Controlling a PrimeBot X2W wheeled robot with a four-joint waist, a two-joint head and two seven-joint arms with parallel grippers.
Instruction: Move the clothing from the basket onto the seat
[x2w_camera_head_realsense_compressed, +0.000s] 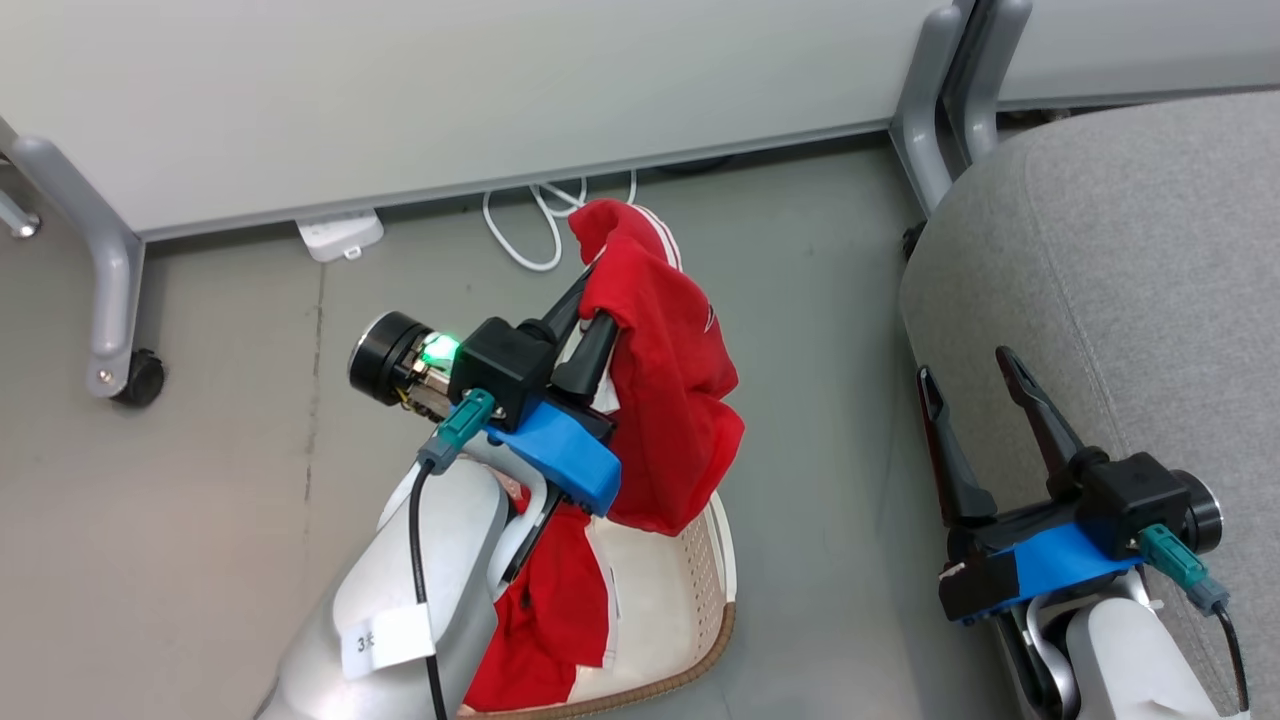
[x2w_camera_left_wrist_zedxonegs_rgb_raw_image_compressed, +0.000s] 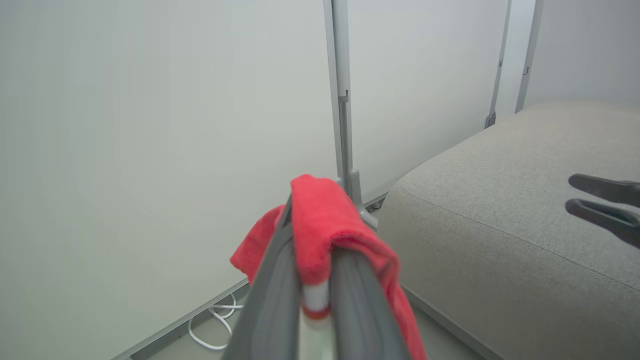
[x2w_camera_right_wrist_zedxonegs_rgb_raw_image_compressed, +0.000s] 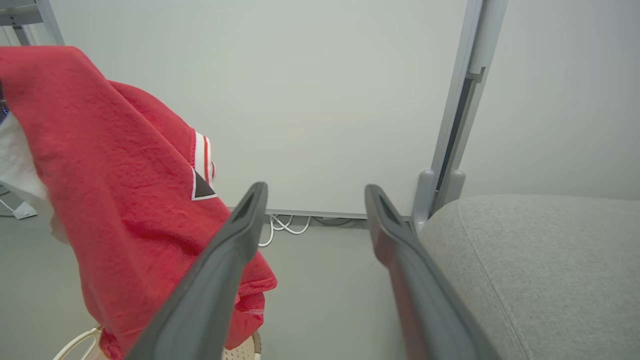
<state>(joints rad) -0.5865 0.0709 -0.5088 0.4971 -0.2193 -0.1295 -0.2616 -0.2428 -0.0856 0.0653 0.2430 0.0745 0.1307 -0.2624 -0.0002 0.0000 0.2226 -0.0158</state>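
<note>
left gripper (x2w_camera_head_realsense_compressed: 585, 325): your left gripper is clamped almost fully closed on the lifted garment. its fingers point up and away from the basket, and red fabric is folded over both fingertips. the left wrist view shows white trim pinched between the two fingers.
lifted garment (x2w_camera_head_realsense_compressed: 665, 380): red with white stripes. it hangs from the left gripper above the basket, bunched and draping down the side toward the seat. you cannot tell whether its lowest fold touches the basket.
second garment (x2w_camera_head_realsense_compressed: 550, 610): red with a white edge. it lies inside the basket, partly hidden under your left forearm.
basket (x2w_camera_head_realsense_compressed: 700, 600): cream with a brown rim. it sits on the floor (x2w_camera_head_realsense_compressed: 220, 480) to the left of the seat, with a strip of floor between them.
seat (x2w_camera_head_realsense_compressed: 1130, 270): light grey upholstery on your right.
right gripper (x2w_camera_head_realsense_compressed: 965, 368): jaws spread wide and holding nothing. it hovers at the seat's left edge, well apart from the lifted garment.
background: a pale partition (x2w_camera_head_realsense_compressed: 450, 90) stands behind, with a white cable (x2w_camera_head_realsense_compressed: 530, 225) looped on the floor at its foot.
</note>
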